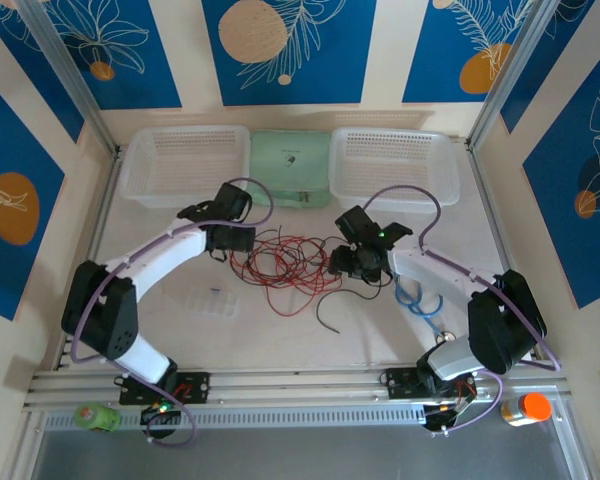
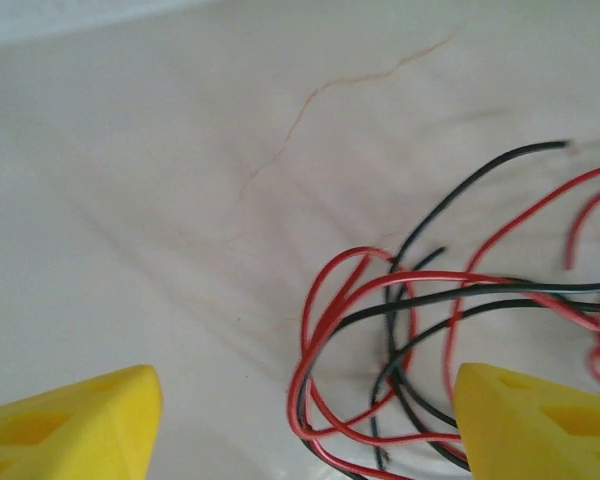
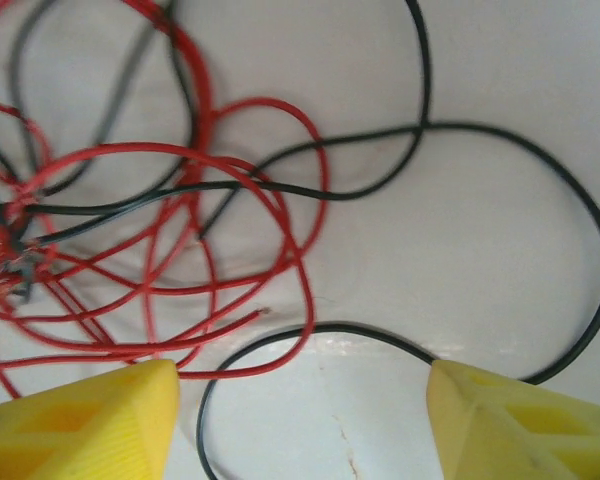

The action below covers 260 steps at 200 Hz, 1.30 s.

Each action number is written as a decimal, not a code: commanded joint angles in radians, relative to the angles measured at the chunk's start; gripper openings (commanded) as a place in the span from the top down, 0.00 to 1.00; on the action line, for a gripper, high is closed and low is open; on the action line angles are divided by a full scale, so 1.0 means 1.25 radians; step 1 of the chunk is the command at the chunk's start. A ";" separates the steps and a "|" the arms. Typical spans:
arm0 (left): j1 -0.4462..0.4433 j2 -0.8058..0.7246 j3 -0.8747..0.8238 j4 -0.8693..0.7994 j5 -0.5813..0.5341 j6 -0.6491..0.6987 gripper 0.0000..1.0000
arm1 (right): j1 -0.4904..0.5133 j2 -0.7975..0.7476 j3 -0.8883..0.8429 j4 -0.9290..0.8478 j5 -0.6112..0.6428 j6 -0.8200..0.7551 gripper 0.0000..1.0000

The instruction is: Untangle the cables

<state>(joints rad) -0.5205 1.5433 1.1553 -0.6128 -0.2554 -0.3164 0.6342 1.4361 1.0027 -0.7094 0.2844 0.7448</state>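
Red and black cables [image 1: 285, 268] lie tangled on table [image 1: 365, 335].

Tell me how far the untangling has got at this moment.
Little looks done: the cables lie as one red-and-black tangle, with only one black strand trailing free. Nothing is in hand; the left gripper and right gripper are open over the wires. Separating every strand is left.

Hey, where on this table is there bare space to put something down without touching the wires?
Bare tabletop lies at the near middle, between the left arm and right arm, on the near side of the cables. A smaller patch sits between the left basket and the left arm. Crowded: the centre, under the cables, and the right side by the light blue cable.
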 commanded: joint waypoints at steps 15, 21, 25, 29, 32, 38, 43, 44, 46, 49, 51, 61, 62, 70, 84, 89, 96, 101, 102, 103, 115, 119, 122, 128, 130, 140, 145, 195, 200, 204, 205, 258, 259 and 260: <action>-0.053 -0.034 0.051 -0.047 0.042 0.006 0.21 | 0.070 0.006 0.085 -0.057 0.032 -0.092 0.32; -0.056 -0.032 0.048 -0.042 0.052 -0.002 0.23 | 0.079 0.020 0.093 -0.043 0.020 -0.100 0.34; -0.056 -0.028 0.046 -0.038 0.057 -0.008 0.24 | 0.085 0.031 0.099 -0.033 0.013 -0.106 0.35; -0.056 -0.023 0.042 -0.033 0.060 -0.015 0.26 | 0.090 0.044 0.105 -0.023 0.007 -0.111 0.36; -0.056 -0.020 0.039 -0.028 0.061 -0.020 0.27 | 0.093 0.055 0.109 -0.017 0.003 -0.116 0.37; -0.056 -0.012 0.034 -0.020 0.061 -0.029 0.30 | 0.100 0.077 0.120 -0.007 -0.002 -0.125 0.39; -0.056 -0.004 0.029 -0.013 0.061 -0.037 0.33 | 0.106 0.097 0.129 0.000 -0.001 -0.134 0.40; -0.056 -0.003 0.027 -0.011 0.061 -0.038 0.34 | 0.107 0.100 0.131 0.001 0.000 -0.136 0.41; -0.056 0.001 0.025 -0.008 0.061 -0.042 0.35 | 0.110 0.105 0.136 0.004 0.001 -0.140 0.41; -0.056 0.007 0.023 -0.003 0.061 -0.046 0.37 | 0.112 0.118 0.141 0.007 0.005 -0.147 0.42; -0.056 0.010 0.021 0.002 0.061 -0.049 0.38 | 0.115 0.126 0.144 0.010 0.007 -0.152 0.43; -0.055 0.029 0.007 0.024 0.062 -0.065 0.42 | 0.125 0.157 0.159 0.026 0.013 -0.180 0.46; -0.055 0.030 0.006 0.026 0.062 -0.067 0.42 | 0.126 0.161 0.160 0.027 0.013 -0.183 0.46; -0.054 0.050 0.000 0.044 0.066 -0.077 0.44 | 0.132 0.181 0.170 0.040 0.012 -0.204 0.47; -0.054 0.088 -0.005 0.074 0.072 -0.092 0.46 | 0.142 0.212 0.183 0.060 0.009 -0.237 0.48; -0.054 0.101 -0.006 0.084 0.075 -0.095 0.47 | 0.145 0.221 0.186 0.066 0.009 -0.245 0.48; -0.053 0.120 -0.007 0.099 0.075 -0.100 0.48 | 0.148 0.233 0.189 0.071 0.009 -0.252 0.48; -0.053 0.132 -0.007 0.107 0.075 -0.102 0.48 | 0.148 0.241 0.190 0.073 0.010 -0.255 0.49; -0.053 0.135 -0.007 0.108 0.075 -0.103 0.49 | 0.149 0.242 0.191 0.073 0.010 -0.256 0.48; -0.052 0.137 -0.006 0.110 0.075 -0.104 0.49 | 0.150 0.244 0.191 0.074 0.010 -0.256 0.48; -0.051 0.165 -0.005 0.120 0.072 -0.109 0.50 | 0.151 0.260 0.193 0.078 0.014 -0.257 0.50; -0.051 0.174 -0.004 0.122 0.071 -0.110 0.51 | 0.152 0.265 0.192 0.080 0.014 -0.257 0.51; -0.050 0.180 -0.004 0.124 0.070 -0.111 0.51 | 0.153 0.269 0.192 0.081 0.014 -0.256 0.52; -0.050 0.188 -0.007 0.129 0.068 -0.114 0.52 | 0.153 0.276 0.191 0.084 0.014 -0.255 0.53; -0.049 0.190 -0.008 0.130 0.068 -0.115 0.53 | 0.152 0.278 0.191 0.086 0.012 -0.255 0.54; -0.047 0.197 -0.017 0.142 0.069 -0.119 0.53 | 0.155 0.291 0.191 0.091 0.010 -0.252 0.58; -0.047 0.198 -0.020 0.146 0.069 -0.120 0.53 | 0.156 0.297 0.191 0.093 0.009 -0.250 0.61; -0.036 0.203 -0.044 0.148 0.049 -0.116 0.54 | 0.166 0.258 0.219 0.032 0.043 -0.240 1.00; -0.034 0.205 -0.046 0.149 0.047 -0.116 0.54 | 0.166 0.239 0.227 0.016 0.044 -0.241 1.00; -0.033 0.207 -0.047 0.150 0.047 -0.115 0.54 | 0.166 0.221 0.233 0.000 0.046 -0.242 1.00; -0.033 0.208 -0.048 0.150 0.047 -0.115 0.54 | 0.166 0.216 0.236 -0.004 0.046 -0.242 1.00; -0.028 0.229 -0.076 0.165 0.049 -0.123 0.55 | 0.096 -0.057 0.377 -0.155 -0.007 -0.268 1.00; -0.027 0.229 -0.077 0.166 0.050 -0.123 0.55 | 0.093 -0.059 0.380 -0.157 -0.010 -0.268 1.00; -0.028 0.229 -0.077 0.166 0.050 -0.123 0.55 | 0.090 -0.064 0.383 -0.158 -0.012 -0.269 1.00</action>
<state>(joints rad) -0.5648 1.8057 1.0866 -0.4126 -0.1844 -0.4637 0.8104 1.5028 1.3907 -0.8040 0.3218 0.4313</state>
